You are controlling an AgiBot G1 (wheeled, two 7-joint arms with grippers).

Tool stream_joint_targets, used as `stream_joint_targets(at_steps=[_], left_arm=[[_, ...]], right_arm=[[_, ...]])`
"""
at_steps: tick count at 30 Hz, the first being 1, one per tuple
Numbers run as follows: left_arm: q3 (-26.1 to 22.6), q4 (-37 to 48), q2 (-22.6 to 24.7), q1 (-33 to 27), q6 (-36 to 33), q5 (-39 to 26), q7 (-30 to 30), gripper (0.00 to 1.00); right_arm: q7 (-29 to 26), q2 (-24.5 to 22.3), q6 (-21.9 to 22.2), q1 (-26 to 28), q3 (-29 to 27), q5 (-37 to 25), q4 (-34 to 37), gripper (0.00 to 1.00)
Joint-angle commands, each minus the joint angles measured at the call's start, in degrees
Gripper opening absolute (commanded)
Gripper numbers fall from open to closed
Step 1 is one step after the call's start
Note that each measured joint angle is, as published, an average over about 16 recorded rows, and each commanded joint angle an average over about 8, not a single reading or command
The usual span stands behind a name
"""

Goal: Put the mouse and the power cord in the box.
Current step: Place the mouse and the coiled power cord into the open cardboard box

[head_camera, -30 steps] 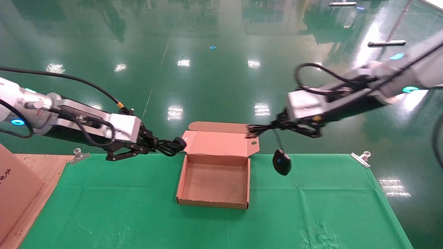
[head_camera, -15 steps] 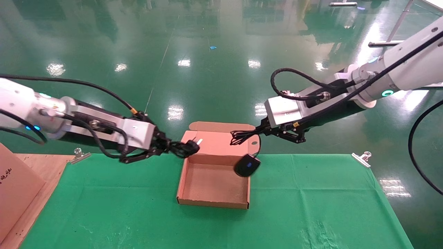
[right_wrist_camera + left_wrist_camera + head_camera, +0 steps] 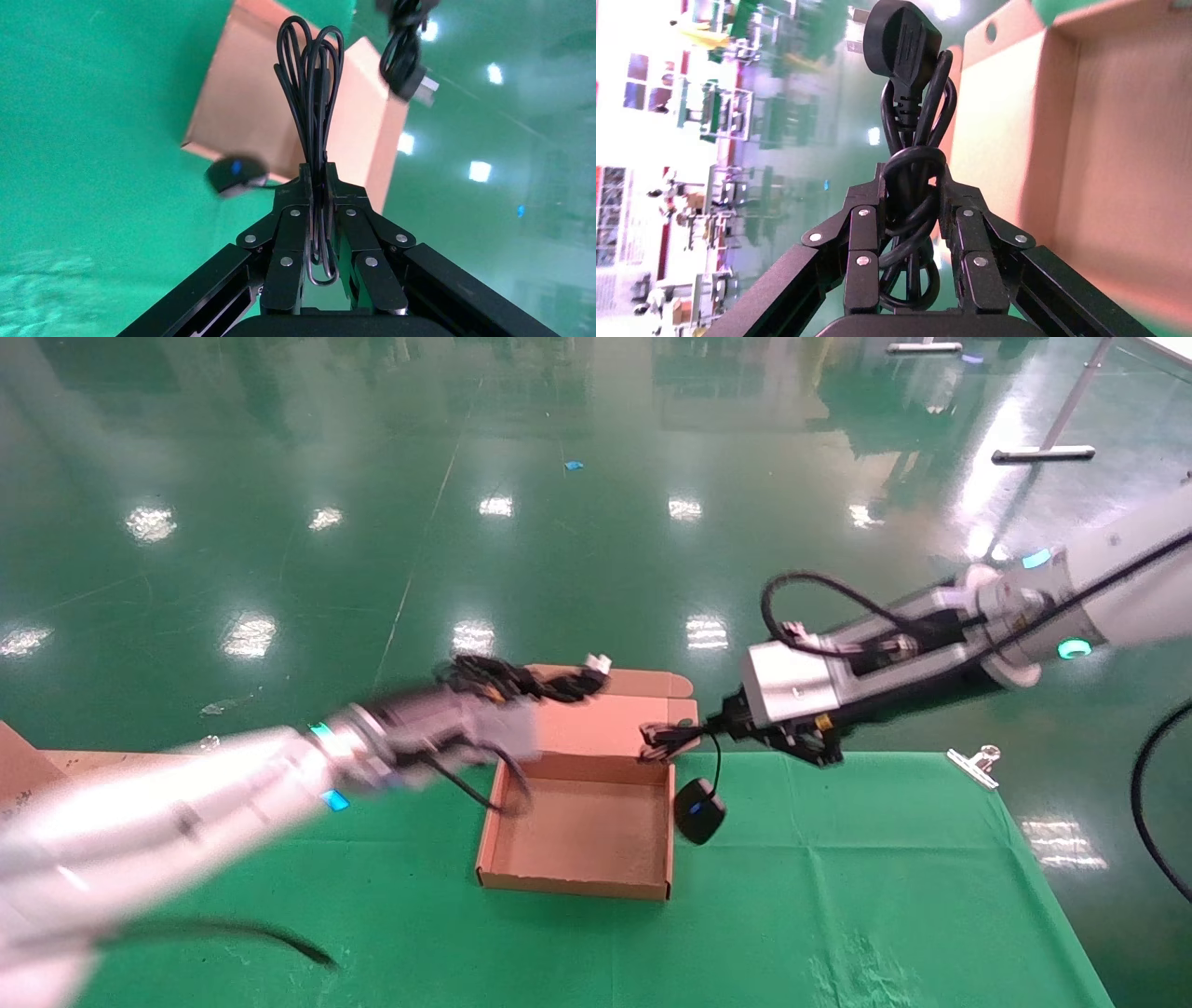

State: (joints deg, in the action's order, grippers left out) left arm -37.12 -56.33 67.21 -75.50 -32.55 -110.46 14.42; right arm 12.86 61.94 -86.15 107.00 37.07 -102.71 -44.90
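The left claw (image 3: 912,232) is clamped on the bundled power cord (image 3: 521,680), held in the air over the open lid of the box (image 3: 507,822), plug (image 3: 898,35) outward. The box sits open mid-worktop (image 3: 838,896), toward its far edge. The right claw (image 3: 318,232) is clamped on the coiled mouse cable (image 3: 309,84) above the box's far right corner; the mouse (image 3: 700,810) dangles just outside the box's right wall.

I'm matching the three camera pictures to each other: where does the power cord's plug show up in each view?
Head view: the plug sits above the box's open lid, ahead of the left tool.
Left wrist view: plug at the bundle's far end, beyond that tool.
Right wrist view: plug hangs past the lid.
Shared landmark: the box.
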Motion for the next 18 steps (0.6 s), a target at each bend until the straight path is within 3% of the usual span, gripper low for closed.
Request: stream_joint_targets(at_steps=[1, 6, 13, 18], left_arm=[[0.28, -1.30, 2.11, 4.23, 6.62, -1.65, -0.63, 0.00], [-2.02, 2.24, 7.21, 9.37, 15.68, -5.16, 3.88, 0.00], [-6.27, 11.54, 10.38, 8.39, 19.93, -4.37, 6.96, 0.03], [-10.04, 15.38, 10.58, 5.89, 19.14, -0.21, 7.36, 0.65]], right_arm=[[-0.41, -0.88, -0.07, -1.04, -0.09, 0.17, -1.04, 0.00], [-0.07, -2.32, 0.30, -2.95, -0.33, 0.54, -1.52, 0.00], [1.61, -3.03, 1.12, -4.20, -0.57, 0.90, 0.21, 0.00], [3.17, -2.70, 1.82, -4.96, -0.41, 0.81, 2.54, 0.00]])
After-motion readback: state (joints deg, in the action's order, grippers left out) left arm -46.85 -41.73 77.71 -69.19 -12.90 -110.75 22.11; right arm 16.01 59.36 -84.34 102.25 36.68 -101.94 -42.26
